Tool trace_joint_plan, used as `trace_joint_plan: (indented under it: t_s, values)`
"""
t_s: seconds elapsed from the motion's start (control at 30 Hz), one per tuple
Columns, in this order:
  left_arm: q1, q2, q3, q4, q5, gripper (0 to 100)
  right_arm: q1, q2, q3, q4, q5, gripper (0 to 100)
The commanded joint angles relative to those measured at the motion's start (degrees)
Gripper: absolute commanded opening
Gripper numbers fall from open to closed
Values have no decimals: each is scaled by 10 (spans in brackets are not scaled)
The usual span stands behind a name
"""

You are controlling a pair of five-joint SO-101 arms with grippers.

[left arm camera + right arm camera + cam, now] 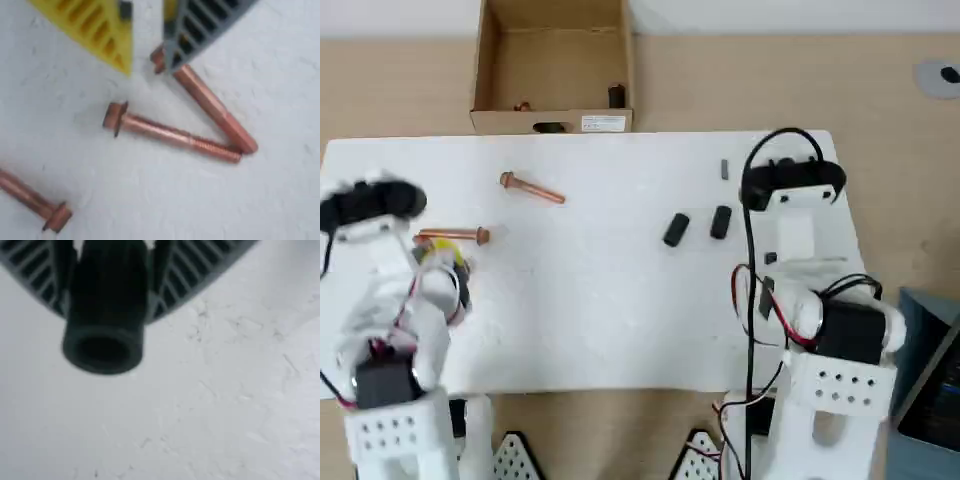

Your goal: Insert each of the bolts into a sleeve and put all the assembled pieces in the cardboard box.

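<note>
The high view looks straight down over the counter (pixel 890 110), with the box (pixel 485 60) at the far edge and the left arm (pixel 390 330) and right arm (pixel 820 320) at the near edge. The left wrist view looks past the left gripper (pixel 148 65) onto the white sheet (pixel 280 60) from close by. Its bolts (pixel 170 132) lie beside that arm in the high view. The right wrist view sits closer still, facing the open end of the sleeve (pixel 102 347) in the right gripper (pixel 107 310) — same sheet beneath.

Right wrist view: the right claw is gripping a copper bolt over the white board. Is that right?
Not quite. The right claw is gripping a black sleeve, not a copper bolt, over the white board. The right wrist view shows it, with the sleeve's open end facing the camera.
</note>
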Motion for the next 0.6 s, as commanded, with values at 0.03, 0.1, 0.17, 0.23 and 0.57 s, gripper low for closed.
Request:
trace_joint_plan:
  t_s: [0.03,0.1,0.17,0.23,0.57]
  values:
    - [-3,145,-145,2,-42,52,29,-39,22,-19,-5,10]
    - [-4,202,-171,2,-62,52,46,-51,27,-23,-4,10]
    - [-4,255,-188,3,-89,52,59,-58,29,-23,-2,10]
    - [-5,298,-199,3,-129,52,70,-63,29,-23,-1,10]
    - [-40,432,-234,2,-456,53,93,-61,34,-30,-1,10]
